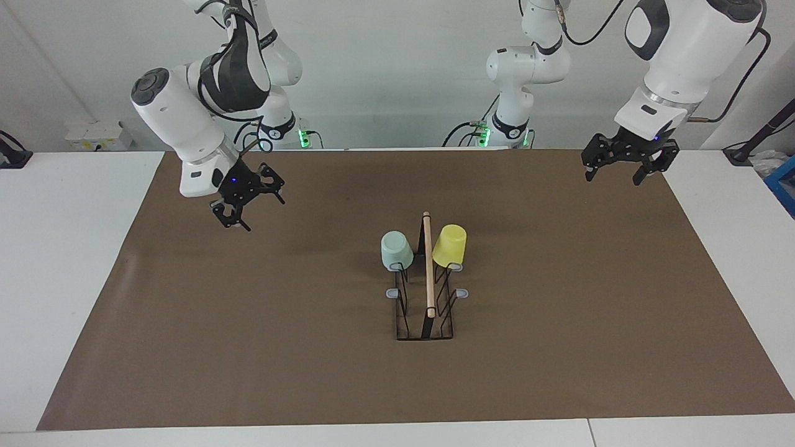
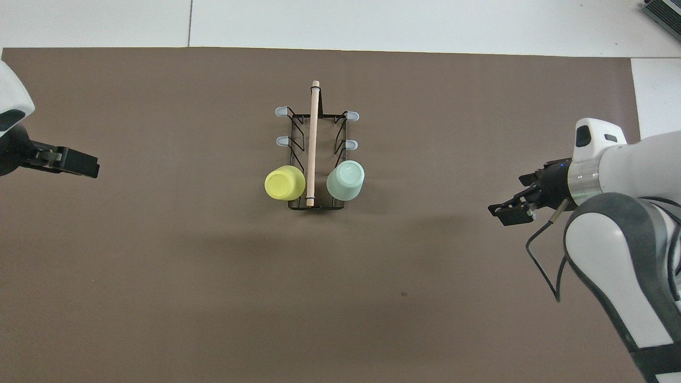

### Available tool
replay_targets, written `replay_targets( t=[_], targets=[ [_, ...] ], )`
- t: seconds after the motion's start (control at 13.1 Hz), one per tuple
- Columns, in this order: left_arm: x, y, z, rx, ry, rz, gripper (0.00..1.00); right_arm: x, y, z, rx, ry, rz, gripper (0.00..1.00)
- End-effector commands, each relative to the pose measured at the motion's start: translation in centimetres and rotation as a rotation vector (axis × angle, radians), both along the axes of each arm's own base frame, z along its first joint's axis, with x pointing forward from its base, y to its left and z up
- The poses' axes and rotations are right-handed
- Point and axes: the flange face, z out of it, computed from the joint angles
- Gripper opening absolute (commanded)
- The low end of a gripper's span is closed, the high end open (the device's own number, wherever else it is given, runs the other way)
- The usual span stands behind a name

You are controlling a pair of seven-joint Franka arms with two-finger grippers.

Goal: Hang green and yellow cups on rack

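Mint-green cup [image 1: 396, 249] and yellow cup [image 1: 449, 244] both sit upside down on the prongs of the black wire rack [image 1: 426, 323] nearest the robots, one each side of its wooden rod. I judge the hanging complete; only parking the arms is left. My right gripper [image 1: 245, 200] hangs open and empty over the brown mat [image 1: 559, 323]; my left gripper [image 1: 627, 162] waits open at its own end.

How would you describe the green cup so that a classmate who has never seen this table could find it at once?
In the middle of the brown mat stands a black wire rack with a wooden rod on top. Two upturned cups hang on its prongs nearest the robots. The green cup is the pale mint one, toward the right arm's end; its neighbour is bright yellow.
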Motion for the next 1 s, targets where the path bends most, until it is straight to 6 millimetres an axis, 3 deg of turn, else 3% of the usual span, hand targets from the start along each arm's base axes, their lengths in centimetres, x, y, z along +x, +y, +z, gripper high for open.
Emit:
replay_targets(
  t=[0.0,0.23,0.31,0.46,0.77,0.92],
  targets=[
    [-0.4,0.1,0.1,-0.012,0.009,0.000,1.00,-1.3,-1.1,1.8,-0.034,0.065,-0.099,1.00],
    [-0.4,0.1,0.1,-0.011,0.008,0.001,1.00,-2.3,-2.2,3.8,-0.085,0.141,-0.203,1.00],
    [-0.4,0.1,0.2,-0.011,0.007,0.000,1.00,-2.6,-3.3,4.8,-0.094,0.135,-0.290,1.00],
    [-0.4,0.1,0.2,-0.011,0.005,0.001,1.00,-3.4,-3.5,6.6,-0.103,0.137,-0.440,1.00],
    [-0.4,0.2,0.2,-0.011,0.007,0.003,1.00,-6.1,-2.7,10.1,-0.131,0.124,-0.462,1.00],
    [-0.4,0.2,0.2,-0.011,0.007,0.003,1.00,-7.2,-3.3,11.2,-0.138,0.140,-0.475,1.00]
  ],
)
